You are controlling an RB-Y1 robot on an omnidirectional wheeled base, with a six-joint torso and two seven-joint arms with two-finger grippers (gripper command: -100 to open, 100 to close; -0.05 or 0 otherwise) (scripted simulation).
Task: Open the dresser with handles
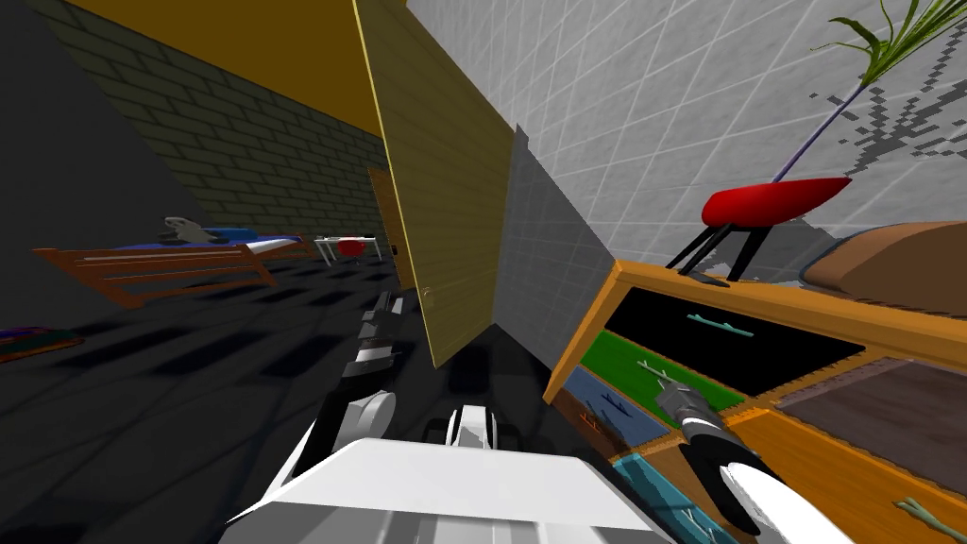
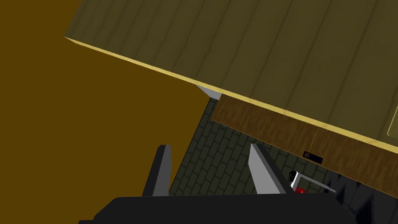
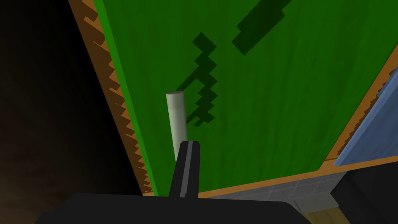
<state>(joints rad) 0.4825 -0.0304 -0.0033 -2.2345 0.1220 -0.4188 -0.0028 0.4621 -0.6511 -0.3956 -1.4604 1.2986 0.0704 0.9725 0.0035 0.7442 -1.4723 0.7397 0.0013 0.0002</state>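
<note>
Left of the dresser (image 1: 593, 321), well apart from it, the left gripper (image 2: 212, 171) hangs released. Its 2 fingers stand apart with nothing between them, and it points toward a yellow door (image 1: 444, 189).

On the dresser itself, an orange-framed chest, the fronts stack as a black drawer (image 1: 737, 340) on top, the green drawer (image 1: 633, 359) second and a blue drawer (image 1: 604, 401) third. The green front looks flush with the frame, so the pull seems not yet begun.

At that green front the right gripper (image 3: 188, 167) is clenched on the handle (image 3: 177, 116), a pale bar. Its 2 fingers are drawn tight together, and the bar's free end stands out past them.

The grasp appears to sit toward 1 end of the bar, not its middle. The pull should therefore run straight out, square to the drawer front, and slow enough that the drawer does not skew in its frame. Keeping the wrist level with the bar should keep the thin fingers from sliding off its end.

Right of the gripper, on the dresser's top, a red pot (image 1: 770, 201) on dark legs could rock if the pull jerks.
</note>
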